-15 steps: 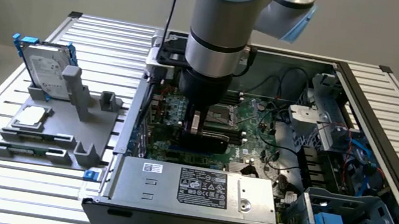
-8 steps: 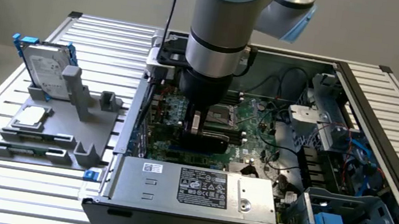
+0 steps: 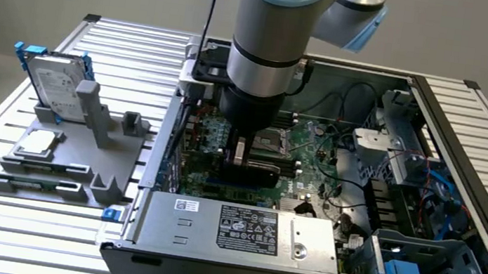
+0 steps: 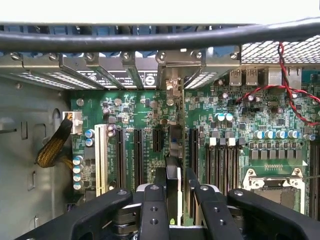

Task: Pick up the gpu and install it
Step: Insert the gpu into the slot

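The gpu (image 3: 253,175) is a black card held on edge inside the open computer case (image 3: 470,138), low over the green motherboard (image 3: 316,161). My gripper (image 3: 249,157) hangs straight down from the arm and is shut on it. In the wrist view the gpu (image 4: 173,175) shows edge-on as a thin dark strip between the black fingers (image 4: 154,210), in line with the long expansion slots (image 4: 137,155). Its far end points at the rear bracket openings (image 4: 172,82). My gripper (image 4: 175,200) hides the card's lower edge, so I cannot tell whether it sits in a slot.
A silver hard drive with blue rails (image 3: 55,84) and a small square chip (image 3: 38,144) sit on a grey fixture at the exterior view's left. The power supply (image 3: 242,229), blue drive bays (image 3: 416,266), processor socket (image 4: 275,182) and red-black wires (image 4: 285,85) crowd the case.
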Controlling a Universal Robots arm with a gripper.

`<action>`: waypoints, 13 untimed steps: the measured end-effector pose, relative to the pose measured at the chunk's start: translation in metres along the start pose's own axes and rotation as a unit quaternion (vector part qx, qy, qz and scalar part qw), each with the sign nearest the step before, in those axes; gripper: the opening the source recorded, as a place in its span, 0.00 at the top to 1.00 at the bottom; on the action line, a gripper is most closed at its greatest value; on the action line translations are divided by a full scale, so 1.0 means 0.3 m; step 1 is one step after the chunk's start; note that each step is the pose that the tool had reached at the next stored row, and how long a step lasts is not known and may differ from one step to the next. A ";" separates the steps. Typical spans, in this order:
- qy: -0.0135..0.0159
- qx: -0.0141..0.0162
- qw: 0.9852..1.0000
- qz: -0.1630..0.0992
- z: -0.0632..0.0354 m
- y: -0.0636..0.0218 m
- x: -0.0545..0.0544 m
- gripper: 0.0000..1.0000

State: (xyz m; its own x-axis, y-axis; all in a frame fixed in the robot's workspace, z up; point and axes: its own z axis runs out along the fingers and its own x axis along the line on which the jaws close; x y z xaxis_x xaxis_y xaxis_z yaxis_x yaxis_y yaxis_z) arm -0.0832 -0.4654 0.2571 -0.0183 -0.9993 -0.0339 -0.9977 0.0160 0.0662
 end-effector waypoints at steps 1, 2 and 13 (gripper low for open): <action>0.000 0.000 1.000 0.000 0.000 0.000 0.000 0.74; 0.000 0.000 1.000 0.000 0.000 0.000 0.000 0.74; 0.000 -0.002 1.000 0.000 0.001 0.000 0.002 0.74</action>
State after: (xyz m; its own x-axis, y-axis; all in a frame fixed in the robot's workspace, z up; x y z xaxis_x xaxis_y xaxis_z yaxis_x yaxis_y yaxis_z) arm -0.0832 -0.4659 0.2569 -0.0185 -0.9993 -0.0336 -0.9974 0.0161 0.0700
